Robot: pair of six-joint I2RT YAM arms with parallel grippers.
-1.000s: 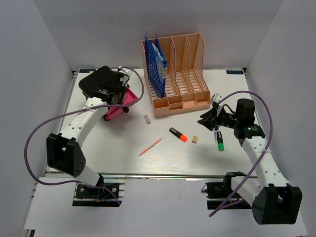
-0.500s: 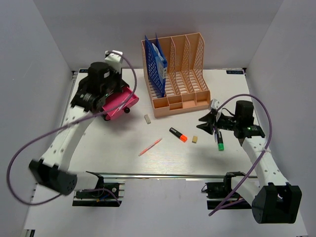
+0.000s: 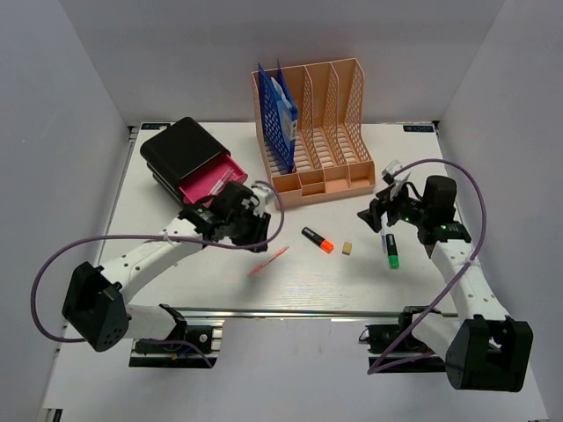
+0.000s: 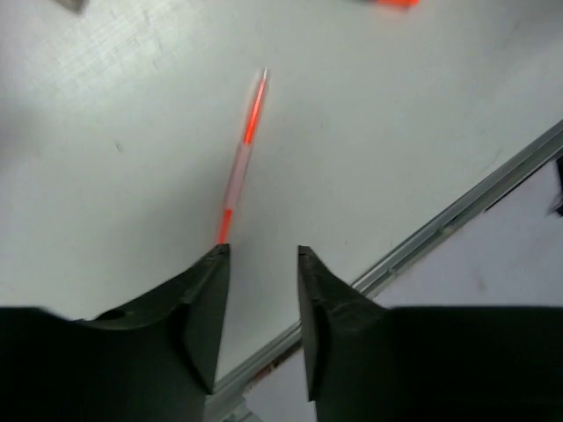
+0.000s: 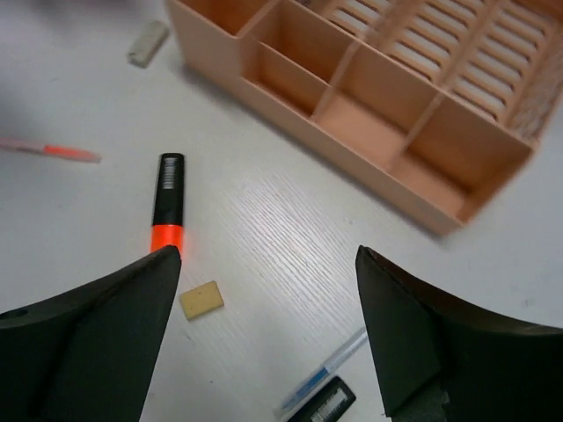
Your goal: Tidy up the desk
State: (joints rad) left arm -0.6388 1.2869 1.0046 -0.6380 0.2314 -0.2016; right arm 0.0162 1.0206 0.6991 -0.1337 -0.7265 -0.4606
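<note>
So the bench (image 3: 422, 176) fills the middle of the top view, white, grey walls on three sides and a metal rail (image 3: 290, 309) along the near edge where the arms are bolted on

At the back sits a peach rack (image 3: 321, 132) with blue folders (image 3: 277, 110) standing in its leftmost slot. To the left of it, in the far left corner, there's a black box (image 3: 180, 149) with its pink drawer (image 3: 211, 182) pulled out

The left arm is stretched across towards the middle. The left hand (image 4: 261, 251) is pointed down at the bench, fingers a little apart with nothing between them. A red pen (image 4: 242, 158) lies loose right ahead of the tips, its near end just beside one finger

Right of the pen in the top view: an orange highlighter (image 3: 318, 239) with a black body, then a tan eraser (image 3: 347, 249) just beside it, then a green marker (image 3: 391, 255) near the right arm, with a thin pen (image 5: 330, 369) next to it. A grey eraser (image 5: 148, 44) shows up in the right wrist view, off by the rack's front corner

The right hand (image 5: 264, 264) is spread wide and holds nothing, looking down at the highlighter, the tan eraser and the rack's front trays
</note>
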